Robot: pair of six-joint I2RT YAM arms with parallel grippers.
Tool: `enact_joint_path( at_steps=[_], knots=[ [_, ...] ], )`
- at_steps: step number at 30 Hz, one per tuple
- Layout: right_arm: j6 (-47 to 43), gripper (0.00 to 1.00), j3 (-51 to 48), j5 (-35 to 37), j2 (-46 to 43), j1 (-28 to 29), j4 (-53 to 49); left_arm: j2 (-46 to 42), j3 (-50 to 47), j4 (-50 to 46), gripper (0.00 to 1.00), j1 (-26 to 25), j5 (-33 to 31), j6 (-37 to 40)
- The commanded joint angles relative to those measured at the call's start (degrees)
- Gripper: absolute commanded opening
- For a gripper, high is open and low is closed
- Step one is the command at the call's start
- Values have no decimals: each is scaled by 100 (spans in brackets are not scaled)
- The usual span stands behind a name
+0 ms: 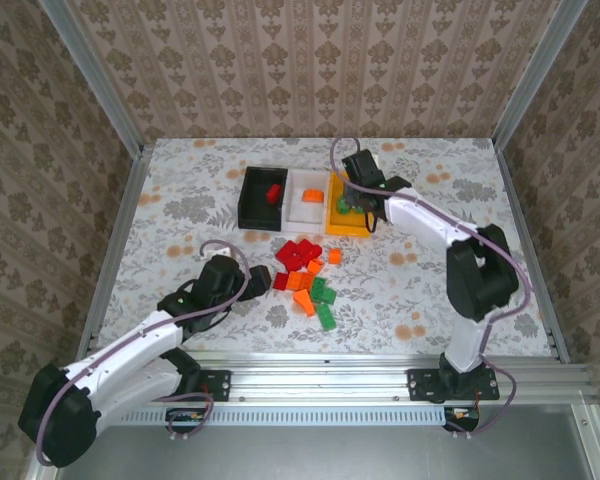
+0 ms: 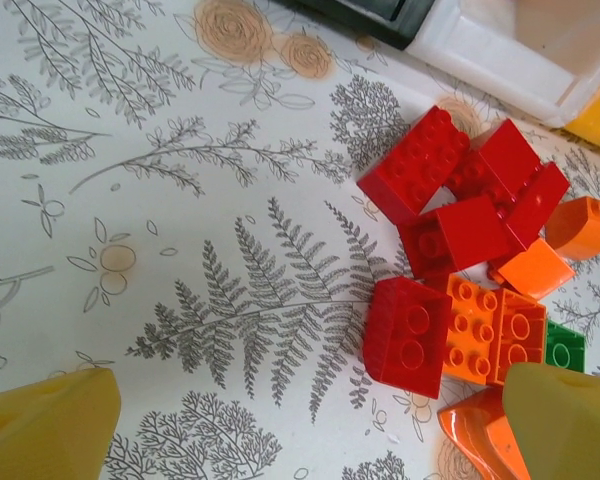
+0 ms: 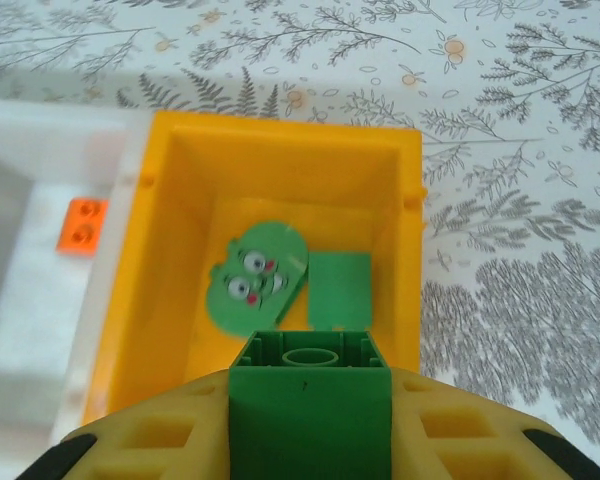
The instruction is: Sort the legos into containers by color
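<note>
My right gripper (image 3: pixel 310 425) is shut on a green lego (image 3: pixel 310 395), held over the yellow-orange container (image 3: pixel 170 200); from above the gripper (image 1: pixel 358 197) hangs over that container (image 1: pixel 342 230). A green face piece (image 3: pixel 258 275) and a flat green lego (image 3: pixel 340 290) lie inside. A loose pile of red, orange and green legos (image 1: pixel 305 275) sits mid-table. My left gripper (image 1: pixel 255 283) stands open just left of it, its yellow fingers (image 2: pixel 45 425) wide apart. A red lego (image 2: pixel 408 330) lies on the table near the right finger, beside an orange lego (image 2: pixel 490 335).
The black container (image 1: pixel 248 195) holds a red lego (image 1: pixel 274 193). The white container (image 1: pixel 300 212) between black and yellow holds an orange lego (image 3: pixel 83 226). All three stand in a row at the back. Metal rails and patterned walls bound the table.
</note>
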Motion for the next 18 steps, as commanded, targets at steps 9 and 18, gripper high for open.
enact_joint_path(
  at_steps=[9,18],
  knots=[
    [-303,58,1372,-264,996,-276,-851,349,269,264,100,49,599,111],
    [131,61,-590,-390,-864,62,-108,2093,1432,-189,75,7,505,1052]
  ],
)
